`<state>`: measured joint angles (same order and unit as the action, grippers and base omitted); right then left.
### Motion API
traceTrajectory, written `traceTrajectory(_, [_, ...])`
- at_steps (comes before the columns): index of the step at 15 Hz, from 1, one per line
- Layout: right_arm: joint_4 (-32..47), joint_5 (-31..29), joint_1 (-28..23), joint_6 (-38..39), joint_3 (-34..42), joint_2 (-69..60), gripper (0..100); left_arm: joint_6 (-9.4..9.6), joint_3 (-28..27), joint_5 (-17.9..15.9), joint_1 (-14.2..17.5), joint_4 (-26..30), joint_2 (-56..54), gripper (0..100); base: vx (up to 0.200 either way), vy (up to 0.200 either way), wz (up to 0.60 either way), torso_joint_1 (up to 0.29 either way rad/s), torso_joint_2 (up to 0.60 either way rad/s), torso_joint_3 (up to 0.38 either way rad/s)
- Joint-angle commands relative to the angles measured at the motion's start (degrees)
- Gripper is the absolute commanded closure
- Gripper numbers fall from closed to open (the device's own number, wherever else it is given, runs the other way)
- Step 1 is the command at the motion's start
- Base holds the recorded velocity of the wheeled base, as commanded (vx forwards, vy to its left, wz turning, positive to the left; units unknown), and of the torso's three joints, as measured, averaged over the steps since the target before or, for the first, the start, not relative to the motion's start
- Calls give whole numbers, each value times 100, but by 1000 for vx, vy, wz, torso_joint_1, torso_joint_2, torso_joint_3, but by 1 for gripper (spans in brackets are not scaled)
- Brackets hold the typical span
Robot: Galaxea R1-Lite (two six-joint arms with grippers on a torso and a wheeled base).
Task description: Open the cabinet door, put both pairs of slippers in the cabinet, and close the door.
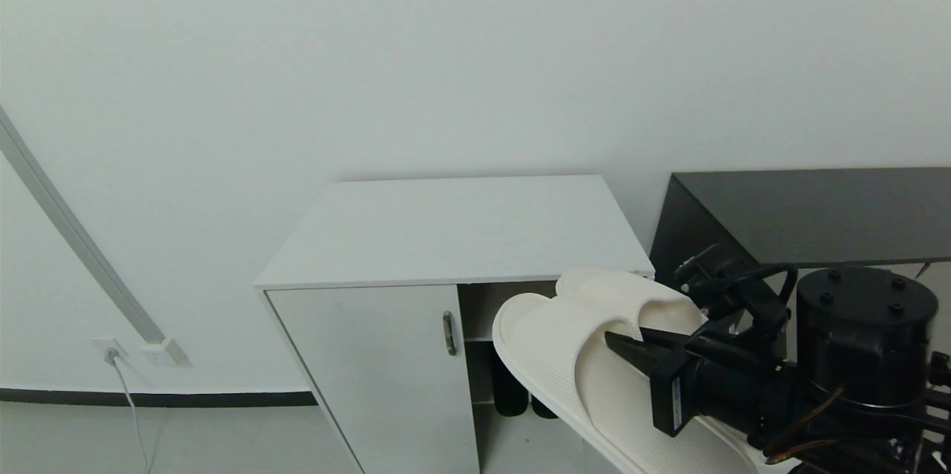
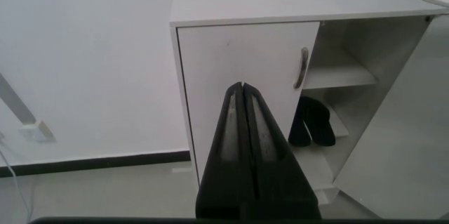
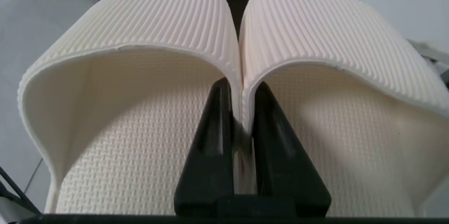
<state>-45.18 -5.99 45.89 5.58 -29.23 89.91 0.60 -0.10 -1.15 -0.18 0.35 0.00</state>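
Inside the white cabinet (image 1: pixel 453 229), on the side toward the robot's right, the compartment stands open, so the first step looks done. The left-hand door (image 1: pixel 371 370) with its metal handle (image 1: pixel 449 333) is shut. A dark pair of slippers (image 2: pixel 313 122) stands on the lower shelf (image 2: pixel 344 129), toes inward, which I take as the first pair already stowed.

The white pair of slippers (image 1: pixel 565 355) is in the air just in front of the opening, outside the cabinet and about level with its top. The right tool (image 3: pixel 242 133) is clenched on the two slippers where their inner edges meet, pinching them side by side with toes toward the cabinet.

The left tool (image 2: pixel 243 92) hangs well apart from the cabinet front, its two halves pressed together with nothing between them.

By my judgement the task is past halfway. Left to do are carrying the white pair into the compartment, letting it go there, and swinging the open door (image 2: pixel 403 154) shut.
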Motion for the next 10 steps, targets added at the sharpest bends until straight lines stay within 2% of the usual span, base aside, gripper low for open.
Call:
traceTrajectory(1, [0,1,8,4,-3,9,100,-7,1,0,1,0,0,100,0,0,0,-173,388,207])
traceTrajectory(10, [-167,1,17,-5,40,106,100,-7,1,0,1,0,0,100,0,0,0,-216,527,311])
